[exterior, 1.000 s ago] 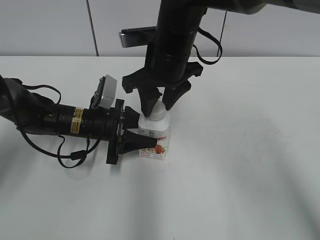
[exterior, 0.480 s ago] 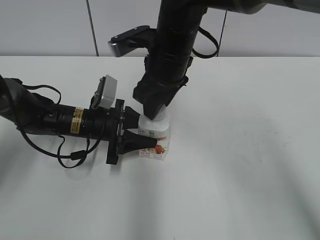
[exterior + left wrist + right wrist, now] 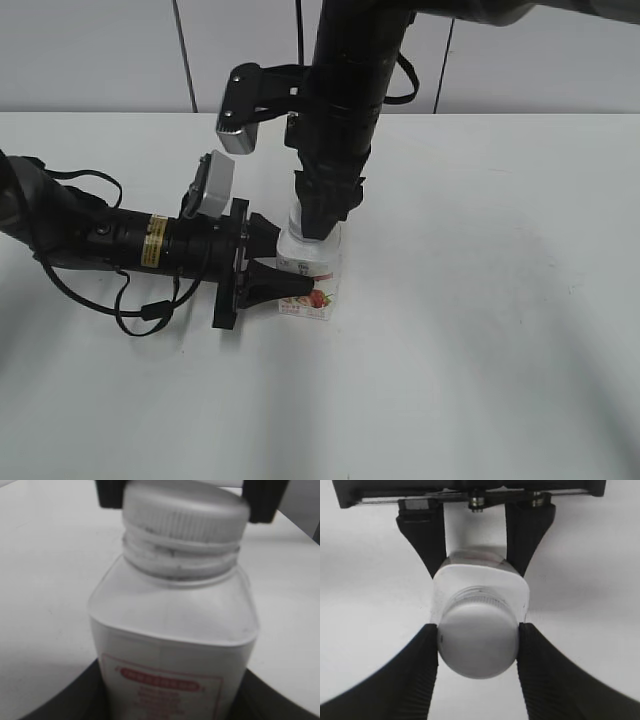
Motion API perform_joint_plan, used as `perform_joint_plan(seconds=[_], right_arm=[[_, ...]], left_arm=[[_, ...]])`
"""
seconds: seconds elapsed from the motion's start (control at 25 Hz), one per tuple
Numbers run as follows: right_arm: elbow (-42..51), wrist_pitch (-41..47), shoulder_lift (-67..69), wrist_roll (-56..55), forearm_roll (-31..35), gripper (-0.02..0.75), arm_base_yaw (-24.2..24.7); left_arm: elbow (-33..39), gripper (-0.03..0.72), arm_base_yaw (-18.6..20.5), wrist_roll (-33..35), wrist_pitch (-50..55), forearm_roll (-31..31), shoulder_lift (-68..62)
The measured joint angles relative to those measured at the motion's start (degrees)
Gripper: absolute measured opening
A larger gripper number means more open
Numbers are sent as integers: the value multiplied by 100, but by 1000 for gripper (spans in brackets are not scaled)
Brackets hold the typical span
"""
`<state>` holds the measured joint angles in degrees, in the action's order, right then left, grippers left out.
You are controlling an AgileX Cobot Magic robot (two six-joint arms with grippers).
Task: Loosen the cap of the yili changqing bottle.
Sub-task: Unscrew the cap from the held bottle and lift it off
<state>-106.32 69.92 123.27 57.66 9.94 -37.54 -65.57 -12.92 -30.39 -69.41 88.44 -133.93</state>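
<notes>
Yili changqing bottle (image 3: pixel 312 272): 1 small white plastic bottle, squarish body, standing upright on the white table (image 3: pixel 480 330), left of centre in the exterior view. Label on the lower body shows a red strawberry picture on the side facing the exterior camera; the left wrist view shows a red-outlined panel with red print, too blurred to read. Rounded shoulders narrow to a wide neck.

Cap (image 3: pixel 186 511): 1 round white screw cap with ribbed side, seated on the neck. In the left wrist view a ring sits just under it; whether any gap has opened at the thread cannot be told.

Left gripper (image 3: pixel 268 258): lies low and horizontal along the table, reaching in from the left. Its 2 black fingers (image 3: pixel 422 540) press against opposite sides of the bottle body, pinching it at label height.

Right gripper (image 3: pixel 478 642): hangs from the vertical black arm above the bottle, pointing straight down. Its 2 ribbed black fingers (image 3: pixel 421 670) bear on opposite sides of the cap, touching the ribbed edge on both sides, so the cap is clamped between them. In the exterior view the cap is almost wholly hidden behind these fingers.

Grey wall panels (image 3: pixel 100 55): 1 row behind the table's far edge.
</notes>
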Motion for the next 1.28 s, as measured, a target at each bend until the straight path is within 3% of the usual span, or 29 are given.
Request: perform_joint_plan(seconds=[0.76, 0.88, 1.28], right_arm=[[-30, 0, -253, 243, 109, 385, 0], [-30, 0, -331, -733, 109, 385, -15], [-30, 0, -528, -6151, -308, 385, -19]], left_arm=[[0, 355, 0, -5, -5, 0, 0], [0, 355, 0, -5, -5, 0, 0], [0, 355, 0, -5, -5, 0, 0]])
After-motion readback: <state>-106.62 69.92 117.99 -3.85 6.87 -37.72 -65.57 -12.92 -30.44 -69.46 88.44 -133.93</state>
